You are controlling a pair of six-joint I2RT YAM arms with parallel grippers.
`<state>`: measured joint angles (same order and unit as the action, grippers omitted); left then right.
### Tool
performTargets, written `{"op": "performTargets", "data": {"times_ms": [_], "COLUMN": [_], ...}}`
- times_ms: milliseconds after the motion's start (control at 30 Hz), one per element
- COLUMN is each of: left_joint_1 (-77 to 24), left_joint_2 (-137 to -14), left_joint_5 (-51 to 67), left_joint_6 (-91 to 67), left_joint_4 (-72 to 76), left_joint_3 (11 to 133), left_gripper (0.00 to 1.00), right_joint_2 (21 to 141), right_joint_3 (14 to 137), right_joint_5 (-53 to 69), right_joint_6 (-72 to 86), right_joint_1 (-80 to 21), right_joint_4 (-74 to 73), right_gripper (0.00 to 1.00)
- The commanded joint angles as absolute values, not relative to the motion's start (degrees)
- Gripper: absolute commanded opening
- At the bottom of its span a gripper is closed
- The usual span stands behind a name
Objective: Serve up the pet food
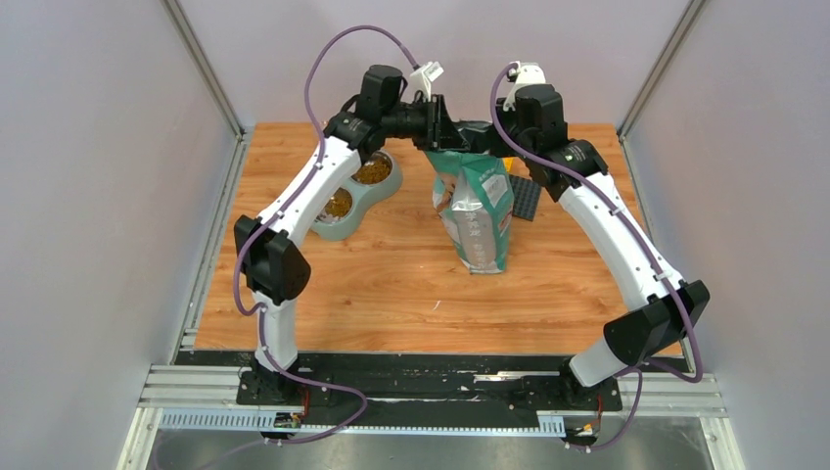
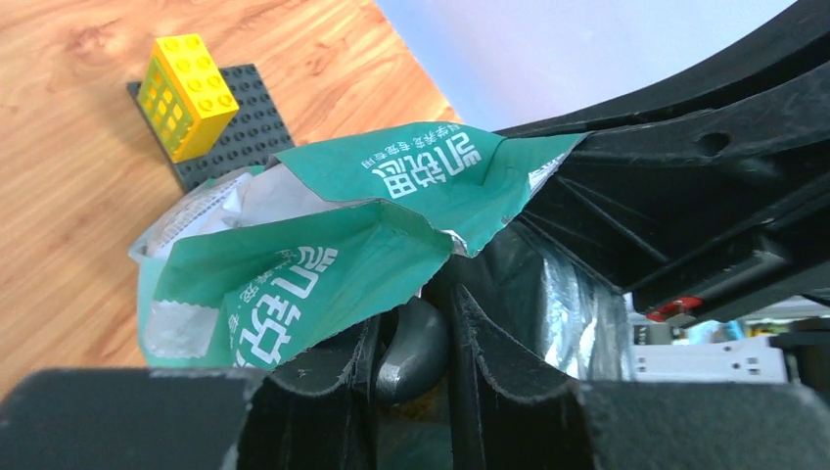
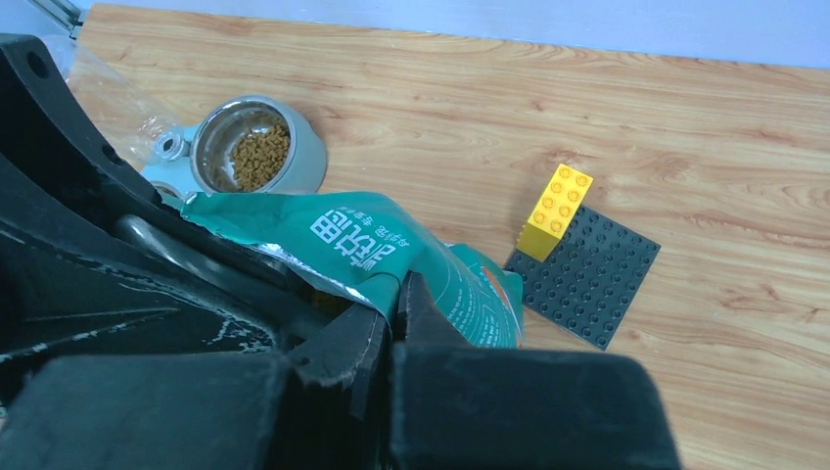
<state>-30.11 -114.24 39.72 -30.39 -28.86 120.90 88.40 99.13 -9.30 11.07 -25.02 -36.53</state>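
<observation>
The green-and-white bag [image 1: 477, 211] stands upright mid-table with its top open. My right gripper [image 1: 483, 140] [image 3: 392, 292] is shut on the bag's [image 3: 377, 235] torn top edge. My left gripper [image 1: 444, 130] [image 2: 413, 304] reaches into the bag's [image 2: 323, 259] mouth and is shut on the grey scoop's handle [image 2: 416, 352]. The scoop's bowl is hidden inside the bag. Pet food [image 1: 373, 170] lies as brown kibble in both cups of the grey double bowl [image 1: 384, 192]. One of those cups also shows, with its pet food [image 3: 259, 155], in the right wrist view.
A dark studded baseplate [image 1: 526, 199] [image 3: 587, 274] lies just right of the bag, with a yellow brick [image 3: 555, 211] [image 2: 186, 93] at its edge. Grey walls close in the wooden table [image 1: 391, 294] on the left, right and back.
</observation>
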Motion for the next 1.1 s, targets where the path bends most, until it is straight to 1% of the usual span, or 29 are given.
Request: {"op": "performTargets", "data": {"times_ms": [0,33,133,333,633,767,900,1067], "left_joint_1": [-27.1,-26.3,-24.6,-21.1,-15.4,-13.3,-11.1,-9.1], "left_joint_2": [-109.5,-108.7,-107.4,-103.8,-98.7,-96.4,-93.5,-90.8], "left_joint_5": [49.6,50.5,52.9,51.8,51.5,51.0,50.4,48.1], "left_joint_6": [-44.2,-48.4,-55.2,-57.1,-61.3,-66.9,-78.1,-79.7], "left_joint_4": [-22.1,-18.6,-14.8,-16.2,-14.7,-10.0,1.2,1.4], "left_joint_3": [118.1,117.3,115.1,114.1,109.2,104.5,97.9,96.2], "left_gripper": [0.00,0.00,0.00,0.00,0.00,0.00,0.00,0.00], "right_joint_2": [86.7,86.7,86.5,86.2,85.4,85.1,84.6,84.0], "right_joint_3": [100.4,100.4,100.2,99.9,98.9,98.5,98.0,97.3], "right_joint_5": [-12.3,-12.6,-13.3,-14.1,-15.0,-15.2,-15.4,-15.6], "right_joint_6": [10.3,10.3,10.3,10.1,9.8,9.9,9.8,9.8], "right_joint_1": [-24.1,-24.2,-24.1,-24.1,-24.1,-24.1,-24.1,-24.0], "right_joint_4": [-31.4,-31.3,-31.0,-30.4,-29.7,-29.6,-29.5,-29.2], "right_gripper": [0.00,0.00,0.00,0.00,0.00,0.00,0.00,0.00]}}
